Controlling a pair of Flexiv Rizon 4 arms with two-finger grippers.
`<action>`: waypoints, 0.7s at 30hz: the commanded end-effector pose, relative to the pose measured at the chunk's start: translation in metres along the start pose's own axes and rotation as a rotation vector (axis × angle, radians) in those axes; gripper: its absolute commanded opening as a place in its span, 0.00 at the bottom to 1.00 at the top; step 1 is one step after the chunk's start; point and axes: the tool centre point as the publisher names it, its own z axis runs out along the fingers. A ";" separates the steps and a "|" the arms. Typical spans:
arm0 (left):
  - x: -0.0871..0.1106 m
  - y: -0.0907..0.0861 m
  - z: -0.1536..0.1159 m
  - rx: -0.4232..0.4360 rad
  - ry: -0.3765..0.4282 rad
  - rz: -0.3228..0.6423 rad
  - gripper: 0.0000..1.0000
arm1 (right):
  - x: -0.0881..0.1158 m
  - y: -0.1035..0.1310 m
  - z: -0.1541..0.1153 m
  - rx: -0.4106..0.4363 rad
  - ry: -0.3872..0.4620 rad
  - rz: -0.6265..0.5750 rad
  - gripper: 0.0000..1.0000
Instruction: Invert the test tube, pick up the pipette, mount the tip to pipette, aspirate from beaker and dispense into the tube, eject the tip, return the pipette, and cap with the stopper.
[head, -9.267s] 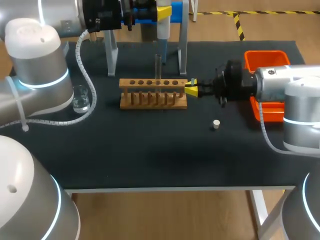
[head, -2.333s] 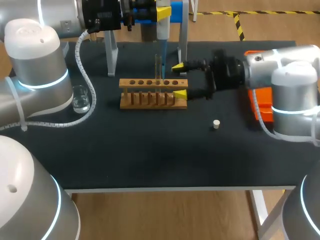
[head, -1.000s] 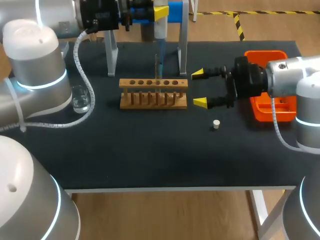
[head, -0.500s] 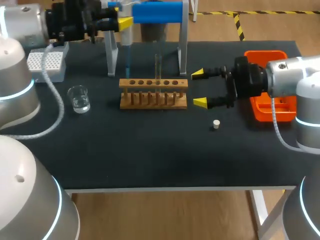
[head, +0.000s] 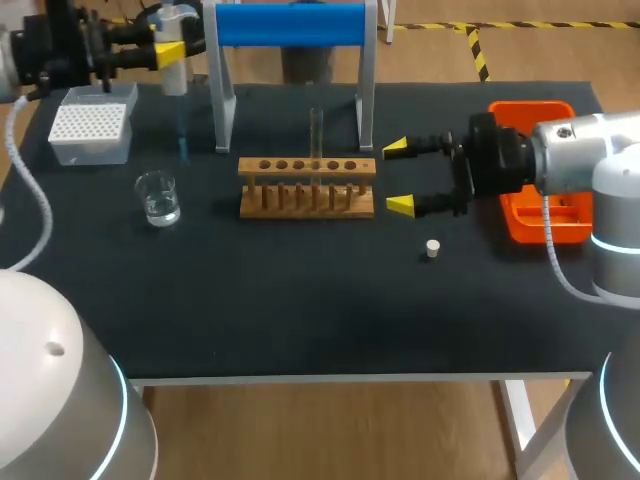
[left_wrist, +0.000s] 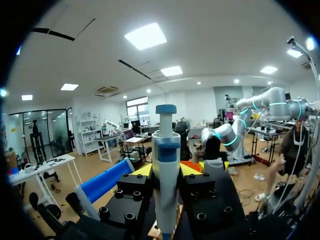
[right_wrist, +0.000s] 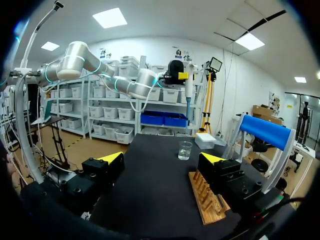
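- The left gripper (head: 166, 52) is hanging over the surface's far left corner, clamped from both sides on the pipette (head: 177, 72), which is standing upright between its fingers.
- In the left wrist view, the pipette's blue plunger end is rising ahead of the gripper, and both black finger blocks are pressing against the barrel.
- A thin tip (head: 183, 135) is sitting on the pipette's lower end, pointing down over the surface between the tip box (head: 92, 130) and the left leg of the blue-barred stand (head: 290, 24).
- The beaker (head: 157, 197) is standing near the left edge, nearer the front than the pipette's tip and well apart from it.
- The wooden rack (head: 307, 188) is sitting mid-surface toward the far edge, carrying the test tube (head: 316, 128) upright in one of its holes.
- The right gripper (head: 398, 177) is hovering just beside the rack's right end, fingers spread wide and holding nothing.
- The stopper (head: 432, 248) is lying on the bare surface, toward the front edge from the right gripper and near it, touching neither finger.
- The orange bin (head: 530, 113) is sitting at the right edge, partly covered by the right arm.
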 end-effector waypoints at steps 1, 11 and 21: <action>-0.007 0.007 -0.017 0.003 0.000 0.003 0.00 | 0.000 0.000 -0.001 0.002 0.001 0.000 1.00; -0.026 0.019 -0.031 -0.001 -0.019 0.014 0.00 | 0.000 0.000 -0.001 0.002 0.001 0.000 1.00; -0.038 0.031 -0.042 0.015 -0.041 0.005 0.00 | 0.000 0.000 -0.001 0.002 0.001 0.000 1.00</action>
